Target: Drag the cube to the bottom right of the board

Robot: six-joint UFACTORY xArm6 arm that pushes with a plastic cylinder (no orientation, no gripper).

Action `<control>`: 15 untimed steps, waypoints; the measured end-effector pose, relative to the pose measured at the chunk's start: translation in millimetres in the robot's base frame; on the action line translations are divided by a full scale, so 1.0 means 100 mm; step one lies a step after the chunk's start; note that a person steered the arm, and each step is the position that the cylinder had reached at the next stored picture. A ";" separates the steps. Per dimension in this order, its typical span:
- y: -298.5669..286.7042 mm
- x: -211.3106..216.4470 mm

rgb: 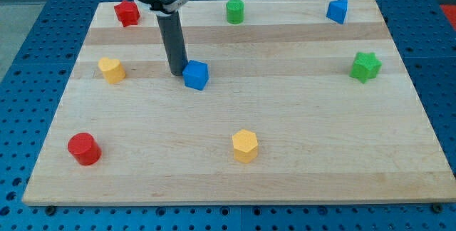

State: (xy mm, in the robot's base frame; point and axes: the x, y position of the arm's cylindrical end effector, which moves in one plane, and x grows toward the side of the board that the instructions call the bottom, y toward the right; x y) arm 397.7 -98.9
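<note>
Pale matt wooden board (pixel 285 117) with visible grain

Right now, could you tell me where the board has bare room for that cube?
Free: the bottom-right corner, right of the yellow hexagon block and below the green star. Crowded: my tip touches the blue cube, near the yellow block.

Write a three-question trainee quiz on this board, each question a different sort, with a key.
1. True or false: my tip sits at the view's left of the blue cube.
2. Which block lies nearest the board's bottom right? A red cylinder; B yellow hexagonal block; C green star.
3. Fill in: the block at the view's top left is the red ____.

Key: 1 true; 2 B; 3 star.
</note>
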 end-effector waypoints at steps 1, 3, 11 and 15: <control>0.18 0.12; 0.49 0.41; 2.02 0.99; 2.51 1.13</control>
State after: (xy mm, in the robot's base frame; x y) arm 510.4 151.7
